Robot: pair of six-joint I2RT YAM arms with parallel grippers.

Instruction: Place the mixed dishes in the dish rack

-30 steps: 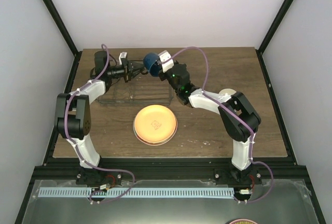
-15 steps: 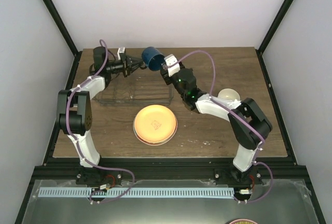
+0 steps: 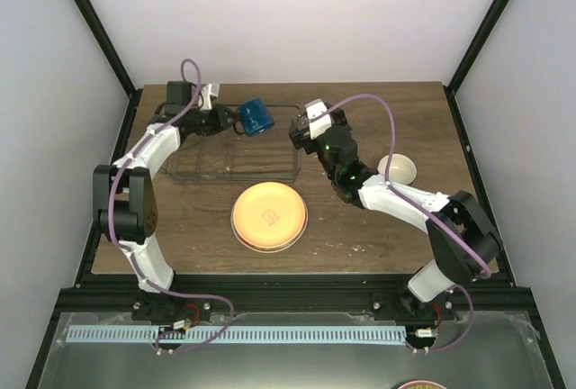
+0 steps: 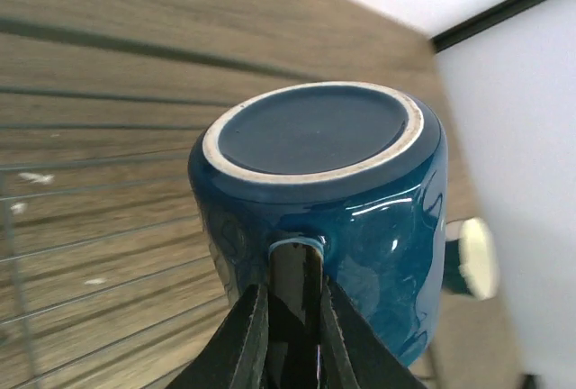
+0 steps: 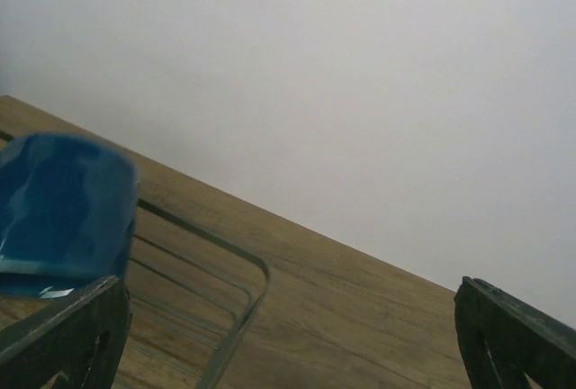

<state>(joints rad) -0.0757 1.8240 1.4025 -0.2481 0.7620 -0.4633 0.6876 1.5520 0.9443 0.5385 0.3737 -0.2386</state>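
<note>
My left gripper (image 3: pixel 237 120) is shut on the handle of the dark blue mug (image 3: pixel 255 116), which hangs on its side above the far right part of the wire dish rack (image 3: pixel 207 169). In the left wrist view the mug's (image 4: pixel 360 218) base faces the camera, and the left gripper (image 4: pixel 292 303) pinches the handle. My right gripper (image 3: pixel 299 130) stands wide open just right of the mug, touching nothing. The right wrist view shows its fingers (image 5: pixel 72 339) far apart, with the mug (image 5: pixel 63 204) at the left. The orange-yellow plate (image 3: pixel 269 216) lies on the table in front of the rack. The small bowl (image 3: pixel 397 169) sits at the right.
The rack's rounded corner wire (image 5: pixel 247 303) lies just below my right gripper. The wooden table (image 3: pixel 387 110) reaches the white back wall, with black frame posts at both sides. The bowl (image 4: pixel 470 258) also shows beyond the mug in the left wrist view.
My right gripper opened, let go of the mug and drew back to the right. My left gripper kept hold of the handle and moved the mug slightly left and nearer over the rack.
</note>
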